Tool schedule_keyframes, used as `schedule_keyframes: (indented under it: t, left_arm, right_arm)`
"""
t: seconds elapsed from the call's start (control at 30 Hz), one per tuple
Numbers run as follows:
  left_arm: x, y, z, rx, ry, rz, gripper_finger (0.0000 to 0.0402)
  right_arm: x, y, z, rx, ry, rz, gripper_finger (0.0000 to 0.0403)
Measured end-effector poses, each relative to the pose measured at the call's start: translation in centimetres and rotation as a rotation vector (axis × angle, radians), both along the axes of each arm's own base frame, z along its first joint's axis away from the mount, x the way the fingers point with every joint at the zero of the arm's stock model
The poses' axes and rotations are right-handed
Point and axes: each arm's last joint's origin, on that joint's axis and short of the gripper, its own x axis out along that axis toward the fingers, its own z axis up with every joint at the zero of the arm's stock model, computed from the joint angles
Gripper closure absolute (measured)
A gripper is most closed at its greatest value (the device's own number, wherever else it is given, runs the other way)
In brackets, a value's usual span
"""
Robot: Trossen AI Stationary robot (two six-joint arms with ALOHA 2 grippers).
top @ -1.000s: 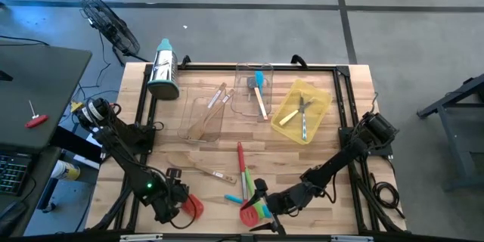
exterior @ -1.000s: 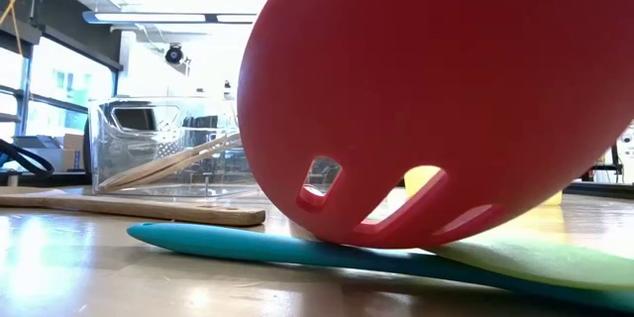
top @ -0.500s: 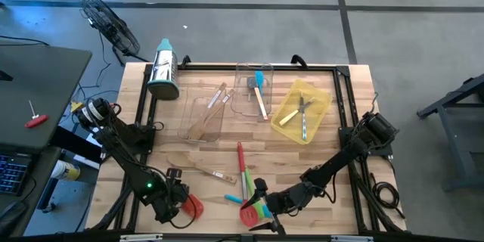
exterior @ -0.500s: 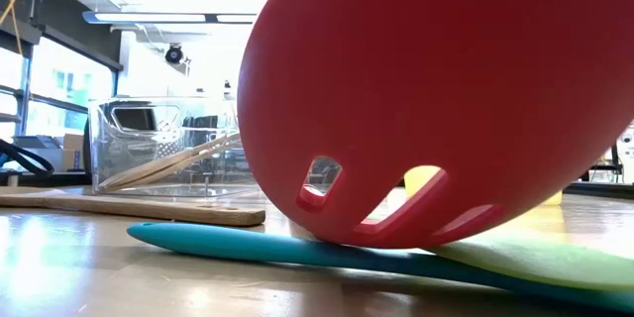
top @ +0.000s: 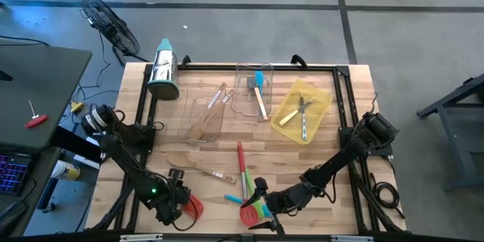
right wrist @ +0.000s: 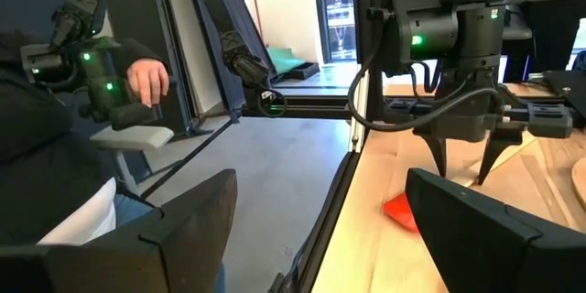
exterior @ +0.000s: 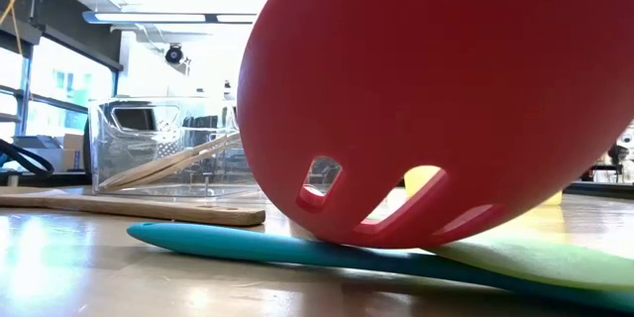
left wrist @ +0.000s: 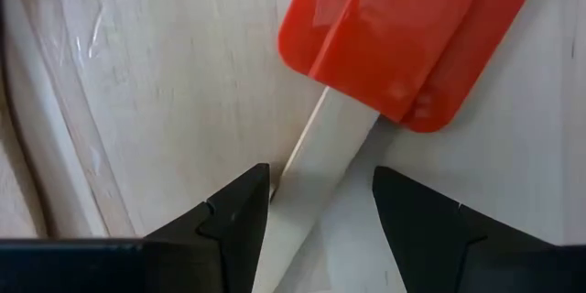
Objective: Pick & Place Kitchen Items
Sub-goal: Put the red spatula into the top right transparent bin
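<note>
The left pincer [left wrist: 316,215] was held spread, pinching nothing, straddling the pale handle of the red spatula [left wrist: 394,41], which lay flat on the desk [left wrist: 165,82] directly below, its long axis running forward between the fingers to the blade just beyond.

Wooden table [top: 333,140]: grater [top: 162,69] upper left, trays [top: 302,111] centre, spatulas [top: 243,178] along the lower edge.
</note>
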Motion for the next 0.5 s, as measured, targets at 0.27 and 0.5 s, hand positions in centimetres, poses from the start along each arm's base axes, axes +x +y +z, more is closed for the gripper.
schedule_keyframes:
  t: [0.27, 0.5]
  left_arm:
    - [0.06, 0.04, -0.35, 0.036, 0.002, -0.097, 0.0203]
    - [0.1, 0.0, -0.4, 0.054, -0.001, -0.218, 0.0204]
  right_arm:
    - [0.14, -0.18, 0.0, 0.009, 0.004, -0.006, 0.0093]
    - [0.42, -0.6, -0.23, 0.031, 0.037, -0.022, 0.0093]
